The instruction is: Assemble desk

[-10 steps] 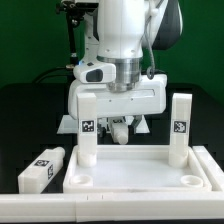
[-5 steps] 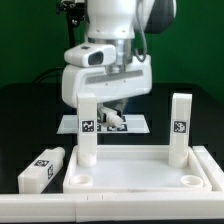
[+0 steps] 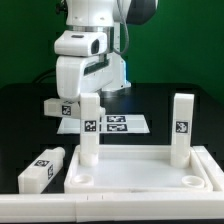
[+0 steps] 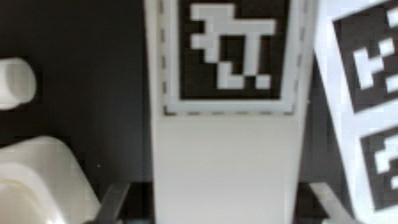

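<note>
Nearest in the exterior view, a white rail (image 3: 110,208) runs across the bottom, cut off at both sides. Just behind it lies the tabletop (image 3: 140,168), flat on the black table (image 3: 25,120). Its two near corner sockets show as round holes, and its near edge sits behind the rail.

Beside the tabletop on the exterior view's left, the loose leg (image 3: 42,168) lies on its side. Two of its tags show, too small to read.

At the far corners of the tabletop stand the left upright leg (image 3: 90,130) and the right upright leg (image 3: 180,128), tags facing the camera. Their feet are sunk out of sight in the sockets.

Behind the left upright leg, the gripper (image 3: 76,100) is closed on the held leg (image 3: 58,107) (image 4: 222,150). That leg lies roughly level above the table, one tagged end poking out toward the exterior view's left. The upright leg hides the fingertips and the middle of the held leg.

In the wrist view the held leg runs between two dark fingers (image 4: 121,203), only slivers of which show at the frame's edge. Blurred white shapes beside it are cropped, and I cannot tell what they are.

Farther back, the marker board (image 3: 118,124) (image 4: 365,90) lies flat, partly covered by the left upright leg. The arm (image 3: 90,30) rises out of the frame.
</note>
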{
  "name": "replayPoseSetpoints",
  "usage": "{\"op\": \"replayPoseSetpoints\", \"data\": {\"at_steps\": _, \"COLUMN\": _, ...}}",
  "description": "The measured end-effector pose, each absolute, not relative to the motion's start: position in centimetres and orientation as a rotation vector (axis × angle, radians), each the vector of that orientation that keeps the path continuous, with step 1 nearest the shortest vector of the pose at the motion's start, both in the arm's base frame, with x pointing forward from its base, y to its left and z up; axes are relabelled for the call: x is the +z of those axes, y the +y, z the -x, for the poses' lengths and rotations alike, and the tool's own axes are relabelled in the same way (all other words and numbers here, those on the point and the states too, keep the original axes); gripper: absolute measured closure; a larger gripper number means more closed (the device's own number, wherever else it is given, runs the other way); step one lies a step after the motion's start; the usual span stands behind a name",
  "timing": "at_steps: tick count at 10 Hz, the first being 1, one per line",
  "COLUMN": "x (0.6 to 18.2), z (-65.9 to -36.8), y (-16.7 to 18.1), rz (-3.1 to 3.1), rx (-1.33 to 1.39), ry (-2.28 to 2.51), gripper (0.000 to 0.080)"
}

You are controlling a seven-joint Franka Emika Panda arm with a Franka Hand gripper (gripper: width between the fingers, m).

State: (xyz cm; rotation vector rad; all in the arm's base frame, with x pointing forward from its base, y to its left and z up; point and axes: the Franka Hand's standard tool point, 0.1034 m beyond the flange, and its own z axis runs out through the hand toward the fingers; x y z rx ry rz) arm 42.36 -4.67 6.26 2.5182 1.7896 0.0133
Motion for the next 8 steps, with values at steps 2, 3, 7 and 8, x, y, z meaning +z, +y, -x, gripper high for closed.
{"op": "replayPoseSetpoints", "data": {"at_steps": 2, "x": 5.8, "z": -41.7, "y": -7.5, "rz": -2.306, "rx": -0.099, "ry": 2.159, "gripper": 0.0515}}
{"op": "replayPoseSetpoints", "data": {"at_steps": 3, "x": 4.7, "z": -41.2, "y": -8.8, "rz": -2.232, "rx": -0.136, "ry": 2.285, "gripper": 0.0515}}
{"op": "replayPoseSetpoints", "data": {"at_steps": 7, "x": 4.4, "z": -41.0, "y": -9.7, "rz": -2.006, "rx": -0.165, "ry": 2.483, "gripper": 0.0515}}
{"op": "replayPoseSetpoints", "data": {"at_steps": 8, "x": 3.8, "z": -40.1, "y": -10.7, "rz": -1.895, "rx": -0.174, "ry": 2.597, "gripper": 0.0515}}
